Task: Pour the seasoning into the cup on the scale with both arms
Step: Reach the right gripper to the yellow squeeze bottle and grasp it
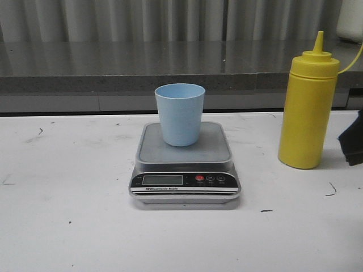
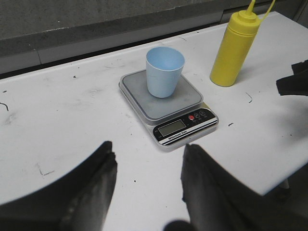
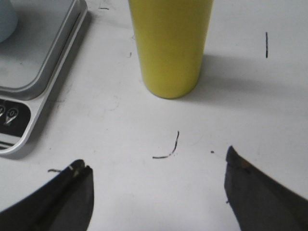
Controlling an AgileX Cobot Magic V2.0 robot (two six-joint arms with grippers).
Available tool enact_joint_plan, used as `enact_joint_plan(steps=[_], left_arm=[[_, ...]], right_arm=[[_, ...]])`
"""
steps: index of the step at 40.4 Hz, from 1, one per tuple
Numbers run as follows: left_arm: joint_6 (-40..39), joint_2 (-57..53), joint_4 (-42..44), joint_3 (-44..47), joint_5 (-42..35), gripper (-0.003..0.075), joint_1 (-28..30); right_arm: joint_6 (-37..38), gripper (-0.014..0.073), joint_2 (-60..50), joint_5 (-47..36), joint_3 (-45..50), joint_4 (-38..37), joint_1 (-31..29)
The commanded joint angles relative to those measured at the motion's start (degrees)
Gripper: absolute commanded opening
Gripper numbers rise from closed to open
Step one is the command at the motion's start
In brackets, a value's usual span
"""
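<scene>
Front view: the scale sits on the white table, its black panel facing the camera. The cup stands upright on the scale's steel platform, toward the platform's far side, open end up. The seasoning stands upright on the table to the right of the scale, clear of it, with its pointed nozzle up. Farther right of the scale, just past the bottle, a dark piece of the right gripper pokes in at the picture's edge; it does not touch the bottle, and from here its jaws cannot be judged. A grey ledge runs behind the scale.

Left wrist view: the left gripper hangs over bare table in front of the scale's display side, its two dark fingers spread apart with nothing between them. The cup rests on the scale; the seasoning stands beyond the scale's corner, apart from it. The right gripper appears as a dark shape near the bottle.

Right wrist view: the right gripper has its jaws wide apart and empty, aimed at the base of the seasoning, near it but not touching. The scale lies beside the bottle, with a small gap between them. Short dark marks streak the table between the bottle and the fingers.
</scene>
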Motion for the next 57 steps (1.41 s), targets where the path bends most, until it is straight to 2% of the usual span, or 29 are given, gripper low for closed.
enact_joint_plan(steps=[1,13,16,23,29,41,51,54,57], left_arm=[[-0.2,0.4,-0.2,-1.5,-4.2,0.0313,-0.3],[-0.2,0.4,-0.2,-1.5,-4.2,0.0313,-0.3],[-0.2,0.4,-0.2,-1.5,-4.2,0.0313,-0.3],[-0.2,0.4,-0.2,-1.5,-4.2,0.0313,-0.3],[-0.2,0.4,-0.2,-1.5,-4.2,0.0313,-0.3],[-0.2,0.4,-0.2,-1.5,-4.2,0.0313,-0.3],[-0.2,0.4,-0.2,-1.5,-4.2,0.0313,-0.3],[-0.2,0.4,-0.2,-1.5,-4.2,0.0313,-0.3],[-0.2,0.4,-0.2,-1.5,-4.2,0.0313,-0.3]], right_arm=[[-0.5,0.0643,3.7,-11.1,-1.2,-0.5,1.0],[0.0,0.0654,15.8,-29.7,-1.3,-0.9,1.3],[2.2,0.0654,17.9,-34.2,-1.5,-2.4,1.3],[7.1,0.0654,23.1,-38.2,-4.3,-7.4,1.3],[7.3,0.0654,28.0,-42.0,-7.7,-7.6,1.3],[7.3,0.0654,38.4,-59.5,-11.8,-7.1,1.3],[7.3,0.0654,44.7,-67.5,-14.2,-7.0,1.1],[7.3,0.0615,44.8,-67.5,-14.3,-7.0,1.1],[7.3,0.0493,44.8,-67.6,-14.3,-7.0,1.1]])
